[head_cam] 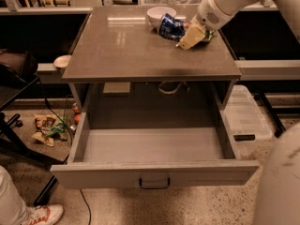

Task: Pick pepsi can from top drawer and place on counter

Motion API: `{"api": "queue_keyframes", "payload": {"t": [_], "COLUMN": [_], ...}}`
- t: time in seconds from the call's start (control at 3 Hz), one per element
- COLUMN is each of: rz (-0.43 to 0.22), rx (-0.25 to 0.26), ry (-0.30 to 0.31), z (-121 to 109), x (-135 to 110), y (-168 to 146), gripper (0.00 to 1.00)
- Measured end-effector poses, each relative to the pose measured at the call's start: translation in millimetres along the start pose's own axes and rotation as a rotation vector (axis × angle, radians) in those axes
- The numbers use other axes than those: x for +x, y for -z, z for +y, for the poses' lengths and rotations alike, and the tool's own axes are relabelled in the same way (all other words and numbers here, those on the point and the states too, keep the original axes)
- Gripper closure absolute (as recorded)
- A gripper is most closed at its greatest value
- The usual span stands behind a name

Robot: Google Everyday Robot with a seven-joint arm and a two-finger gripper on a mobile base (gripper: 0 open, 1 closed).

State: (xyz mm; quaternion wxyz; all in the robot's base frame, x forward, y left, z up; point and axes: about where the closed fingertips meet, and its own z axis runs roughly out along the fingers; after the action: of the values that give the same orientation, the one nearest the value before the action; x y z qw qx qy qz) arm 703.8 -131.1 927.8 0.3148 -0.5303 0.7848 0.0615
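The pepsi can point(169, 27), dark blue, is tilted just above the back right of the counter point(126, 46), next to a white bowl point(161, 15). My gripper point(182, 33) comes in from the upper right and is shut on the can, with a yellowish finger point(191, 36) showing on its right side. I cannot tell whether the can touches the tabletop. The top drawer point(154, 172) is pulled fully open below the counter; its grey inside holds nothing and its dark handle point(154, 183) faces front.
A bit of green point(209, 33) shows behind the gripper on the counter. A clear plastic bin point(246, 118) stands right of the drawer. Snack wrappers point(48, 128) and a chair leg lie on the floor at left. A person's shoe point(41, 214) is at bottom left.
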Motion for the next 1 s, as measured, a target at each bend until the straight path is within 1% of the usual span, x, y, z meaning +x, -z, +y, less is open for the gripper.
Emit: {"api": "queue_keyframes", "payload": {"t": [0.33,0.67,1.0], "rz": [0.057,0.091,0.102], "rx": [-0.007,-0.029,-0.054], "ry": [-0.046,-0.071,-0.091], "z": [1,5,8], "x": [-29,-49,-60], "y": [-42,-87,-122], "gripper": [1.0,1.0,1.0]}}
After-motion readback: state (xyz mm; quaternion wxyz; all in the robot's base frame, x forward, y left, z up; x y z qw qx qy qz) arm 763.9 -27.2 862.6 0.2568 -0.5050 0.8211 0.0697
